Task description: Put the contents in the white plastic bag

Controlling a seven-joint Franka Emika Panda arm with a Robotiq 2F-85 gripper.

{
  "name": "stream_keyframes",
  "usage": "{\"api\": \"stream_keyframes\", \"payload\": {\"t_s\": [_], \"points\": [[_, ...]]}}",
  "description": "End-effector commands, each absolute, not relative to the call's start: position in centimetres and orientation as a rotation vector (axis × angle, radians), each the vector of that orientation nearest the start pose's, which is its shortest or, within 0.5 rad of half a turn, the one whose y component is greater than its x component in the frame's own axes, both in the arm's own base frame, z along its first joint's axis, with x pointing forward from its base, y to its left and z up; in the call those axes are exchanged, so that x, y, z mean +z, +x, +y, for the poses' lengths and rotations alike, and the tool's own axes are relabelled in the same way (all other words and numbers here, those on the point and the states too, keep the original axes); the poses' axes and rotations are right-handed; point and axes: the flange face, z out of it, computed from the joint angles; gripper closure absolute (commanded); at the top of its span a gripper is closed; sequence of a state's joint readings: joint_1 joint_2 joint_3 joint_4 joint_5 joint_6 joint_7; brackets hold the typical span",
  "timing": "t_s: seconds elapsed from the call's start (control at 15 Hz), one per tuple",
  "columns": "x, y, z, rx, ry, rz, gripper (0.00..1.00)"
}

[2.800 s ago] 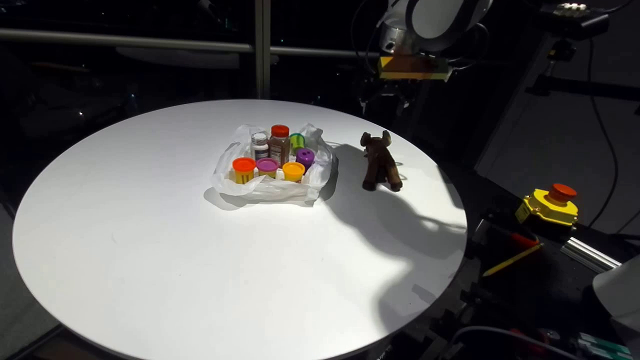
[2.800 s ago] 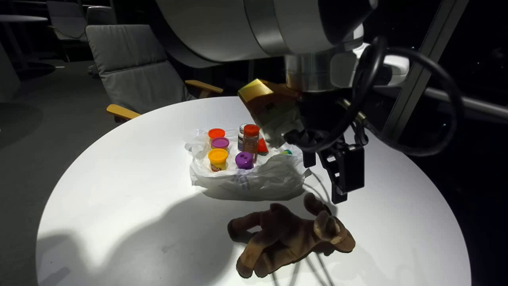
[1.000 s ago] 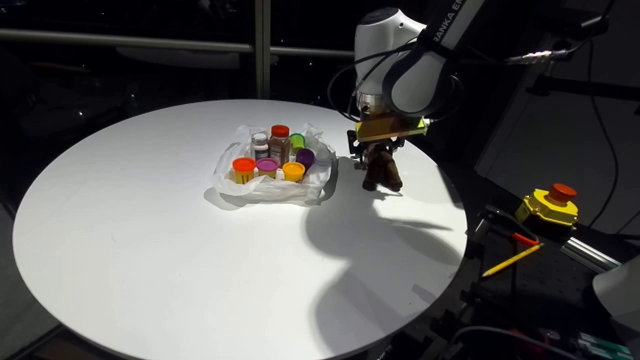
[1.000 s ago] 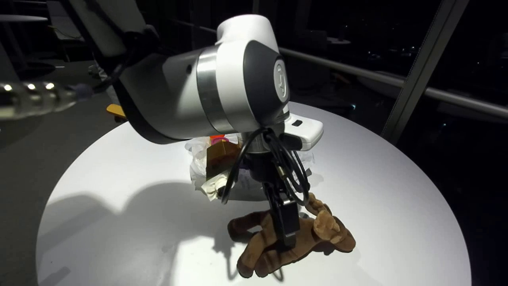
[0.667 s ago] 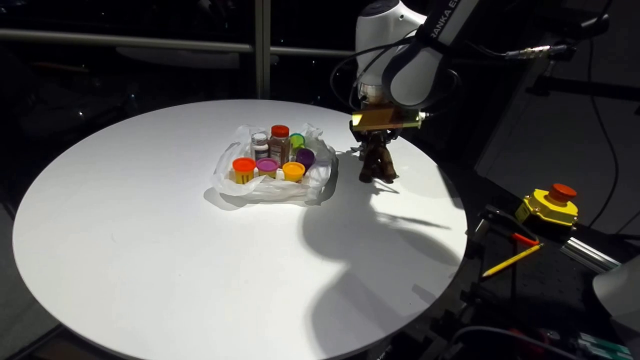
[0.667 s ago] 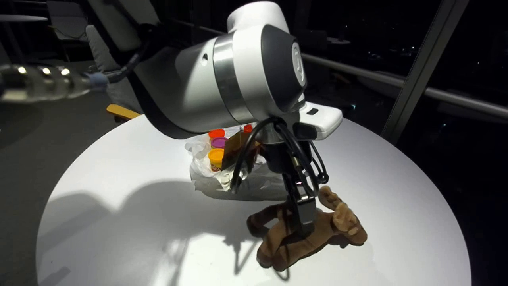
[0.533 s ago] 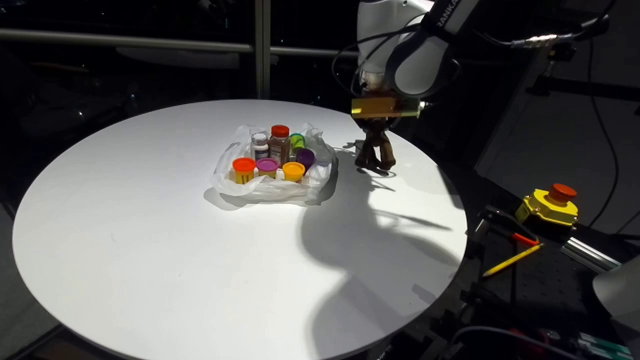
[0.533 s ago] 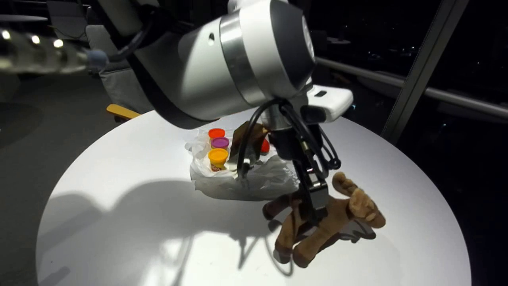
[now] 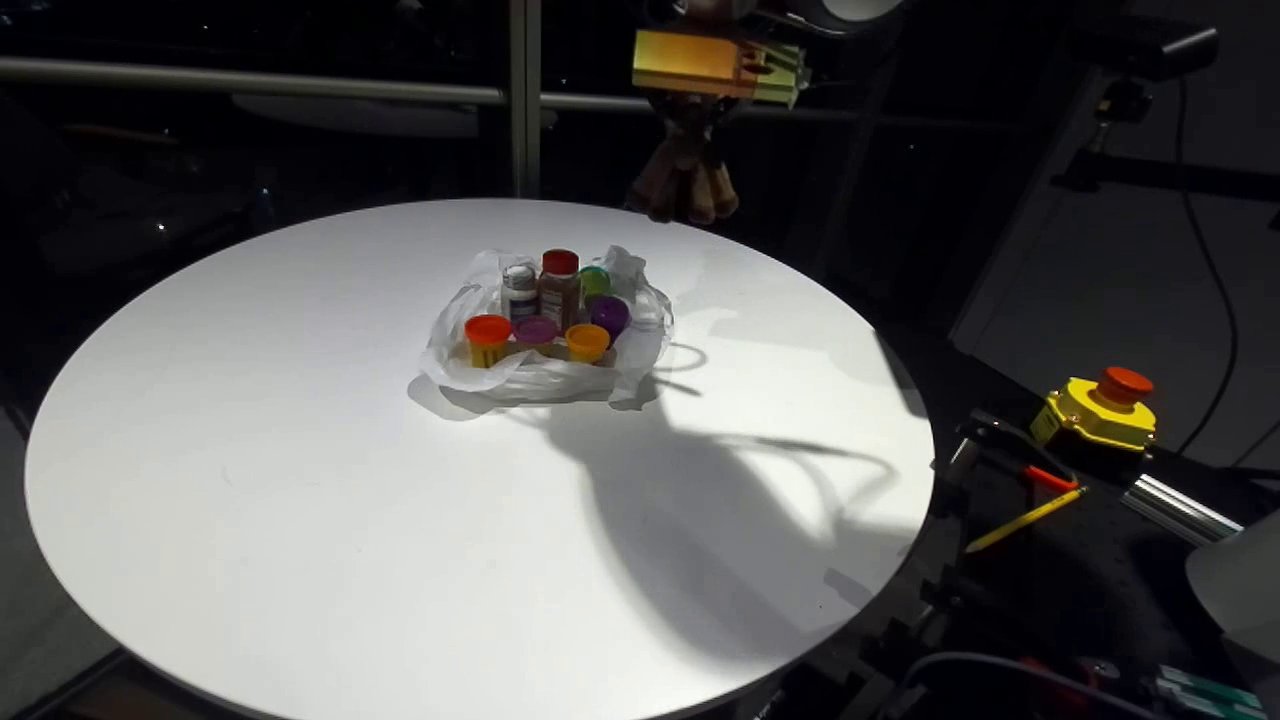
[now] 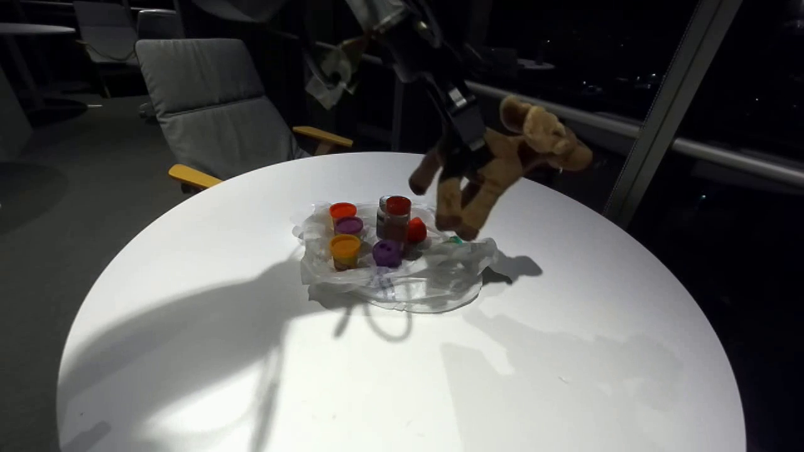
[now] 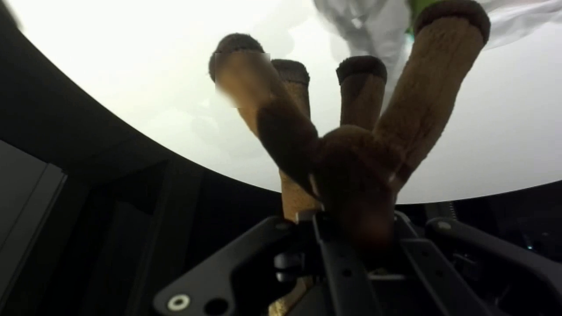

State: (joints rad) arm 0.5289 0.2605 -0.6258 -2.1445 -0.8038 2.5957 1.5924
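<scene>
A brown plush animal (image 10: 502,160) hangs in the air, legs down, with my gripper (image 11: 354,219) shut on its body. Its legs (image 11: 421,83) spread out ahead of the fingers in the wrist view, and the held part is in shadow. The white plastic bag (image 9: 545,380) lies spread and open on the table in both exterior views. Inside it stand several tubs, among them an orange-lidded one (image 9: 588,342), a brown jar with a red lid (image 9: 560,290), a white bottle (image 9: 520,295) and a purple piece (image 10: 387,253). The toy is above the table, near the bag's edge.
The round white table (image 9: 300,520) carries the bag, with dark window framing behind. A grey armchair (image 10: 207,107) stands by the table. Off the table's edge are a red-topped yellow button box (image 9: 1100,415) and a pencil (image 9: 1025,520).
My gripper came down over the toy lying on the table and shut on it. It then lifted the toy and carried it towards the bag. The bag has stayed in place.
</scene>
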Motion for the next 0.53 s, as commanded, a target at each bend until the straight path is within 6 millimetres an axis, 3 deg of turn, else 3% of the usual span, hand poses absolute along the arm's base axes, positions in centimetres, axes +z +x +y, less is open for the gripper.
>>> {"api": "stream_keyframes", "payload": {"t_s": [0.0,0.2,0.47], "points": [[33.3,60.3,2.8,-0.922,-2.924,1.529,0.94],[30.1,61.9,6.6,-0.815,-2.961,1.500,0.94],[25.9,63.4,8.6,-0.778,-2.989,1.452,0.96]]}}
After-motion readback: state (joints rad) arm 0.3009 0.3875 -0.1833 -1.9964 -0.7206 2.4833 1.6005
